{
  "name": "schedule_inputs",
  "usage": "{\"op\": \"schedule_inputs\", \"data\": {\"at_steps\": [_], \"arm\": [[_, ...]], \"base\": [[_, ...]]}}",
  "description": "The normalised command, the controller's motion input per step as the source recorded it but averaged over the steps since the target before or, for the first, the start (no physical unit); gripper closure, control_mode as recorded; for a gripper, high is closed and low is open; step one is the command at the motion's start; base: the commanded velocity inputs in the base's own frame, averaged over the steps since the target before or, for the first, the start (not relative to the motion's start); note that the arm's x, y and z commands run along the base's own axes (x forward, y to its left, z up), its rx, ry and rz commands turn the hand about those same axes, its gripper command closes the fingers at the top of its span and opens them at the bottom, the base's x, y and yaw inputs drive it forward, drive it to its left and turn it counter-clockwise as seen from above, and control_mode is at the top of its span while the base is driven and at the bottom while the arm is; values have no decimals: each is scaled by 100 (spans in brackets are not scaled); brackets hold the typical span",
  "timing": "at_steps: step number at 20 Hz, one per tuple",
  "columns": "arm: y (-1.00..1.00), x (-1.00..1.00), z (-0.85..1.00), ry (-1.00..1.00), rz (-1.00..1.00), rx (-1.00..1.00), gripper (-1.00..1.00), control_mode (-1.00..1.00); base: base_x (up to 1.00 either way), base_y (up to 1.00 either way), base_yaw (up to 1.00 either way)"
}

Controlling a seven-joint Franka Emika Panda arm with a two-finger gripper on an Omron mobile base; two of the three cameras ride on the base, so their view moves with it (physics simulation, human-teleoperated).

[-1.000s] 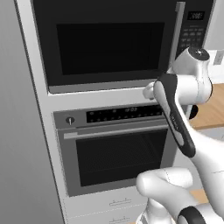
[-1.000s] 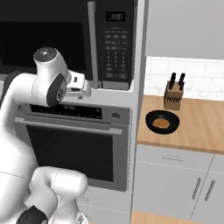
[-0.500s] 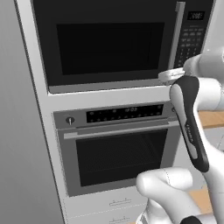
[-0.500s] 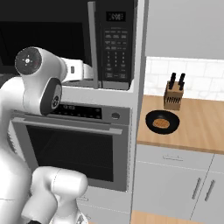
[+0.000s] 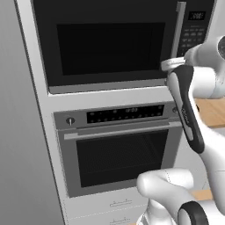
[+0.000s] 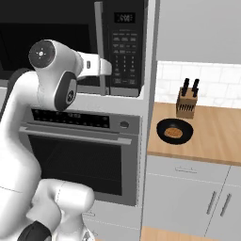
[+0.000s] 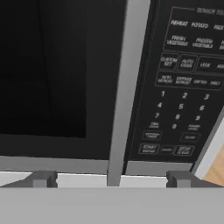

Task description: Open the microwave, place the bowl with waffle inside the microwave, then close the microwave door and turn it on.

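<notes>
In the left base view the microwave (image 5: pixel 110 44) fills the upper part of the frame, its black microwave door (image 5: pixel 103 46) shut, with the dark window at centre. Below it, across the middle of the frame, sits the steel-fronted oven (image 5: pixel 118 149) with its horizontal handle. Further right, the door's vertical silver handle (image 5: pixel 178 28) runs down the upper right, and the keypad strip (image 5: pixel 195 30) stands just beside it at the frame's upper right edge. The white arm's wrist reaches in right below that handle.

In the right base view the arm takes up the left half of the frame, and the hand (image 6: pixel 104 67) points at the handle's lower part, at centre-left. To the right of the cabinet wall, a wooden countertop (image 6: pixel 221 136) lies at middle right; on it rests a dark bowl (image 6: pixel 174 131) with a brown waffle (image 6: pixel 173 132) inside, well apart from the microwave. A knife block (image 6: pixel 186 103) stands just behind the bowl.

In the hand view the two fingertips (image 7: pixel 41 178) stand wide apart at the bottom, holding nothing, with the handle's lower end between them at centre.
</notes>
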Motion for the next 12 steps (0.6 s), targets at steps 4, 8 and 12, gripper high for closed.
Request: {"op": "schedule_inputs", "data": {"at_steps": [4,8,12], "arm": [[0,42,0,0,-3,0,-100,-100],[-1,46,0,0,-1,0,-100,-100],[-6,45,0,0,0,1,-100,-100]], "base": [[0,0,0],[0,0,0],[0,0,0]]}}
